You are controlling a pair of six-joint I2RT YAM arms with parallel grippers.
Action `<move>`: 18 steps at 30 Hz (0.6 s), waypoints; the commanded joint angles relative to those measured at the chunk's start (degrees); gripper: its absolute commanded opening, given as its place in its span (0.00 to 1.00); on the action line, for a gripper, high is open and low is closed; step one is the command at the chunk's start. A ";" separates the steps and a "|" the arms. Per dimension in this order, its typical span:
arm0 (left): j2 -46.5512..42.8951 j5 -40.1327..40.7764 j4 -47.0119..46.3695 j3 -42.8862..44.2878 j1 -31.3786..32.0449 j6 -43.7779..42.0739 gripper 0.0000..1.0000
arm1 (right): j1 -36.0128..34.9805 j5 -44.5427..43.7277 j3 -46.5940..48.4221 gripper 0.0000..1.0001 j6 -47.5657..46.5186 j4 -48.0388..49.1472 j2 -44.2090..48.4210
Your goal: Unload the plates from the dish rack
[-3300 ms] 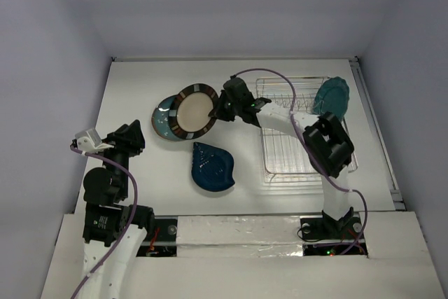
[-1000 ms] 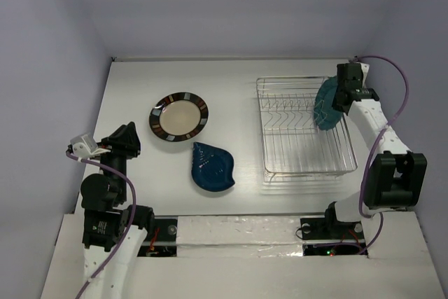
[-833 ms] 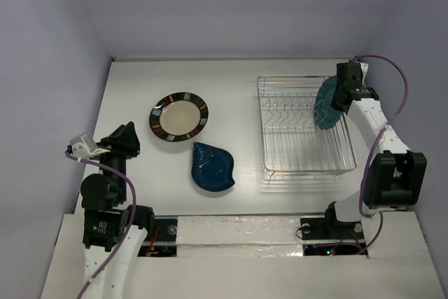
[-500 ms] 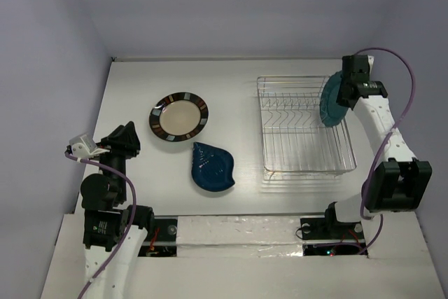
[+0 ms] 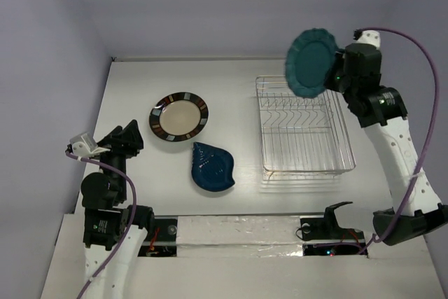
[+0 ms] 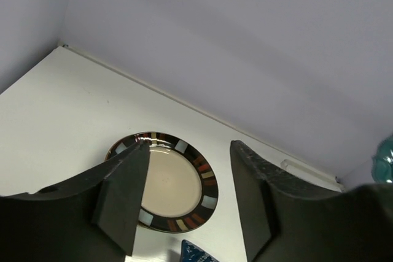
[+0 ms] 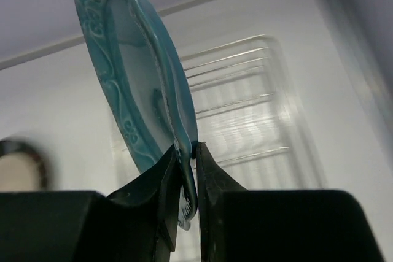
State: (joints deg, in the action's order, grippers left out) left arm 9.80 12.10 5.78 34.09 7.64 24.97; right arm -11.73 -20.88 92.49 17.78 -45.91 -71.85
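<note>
The teal plate has come up out of the dish rack, our right hand pinching its rim, and we think only this last one needs a place on the desk.

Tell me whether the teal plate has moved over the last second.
Yes. The teal plate, pinched by the right claw, has left the dish rack's right side and now hangs lifted over its far edge, further left.
</note>
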 commanded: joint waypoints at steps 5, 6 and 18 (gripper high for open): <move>2.50 -0.23 -3.23 -0.95 -0.34 -0.10 0.66 | -17.61 19.29 -10.57 0.00 24.13 36.79 -2.84; 2.59 -0.23 -3.15 -0.86 -0.34 -0.19 0.67 | -19.11 20.43 -10.66 0.00 25.71 38.95 -4.68; 3.73 -0.23 -2.79 -0.86 -0.34 -0.10 0.70 | -31.77 24.04 -2.14 0.00 41.00 56.35 -31.74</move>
State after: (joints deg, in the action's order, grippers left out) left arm 12.75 12.08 5.50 34.06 7.64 24.97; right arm -42.76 0.34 83.07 50.04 -9.19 -103.72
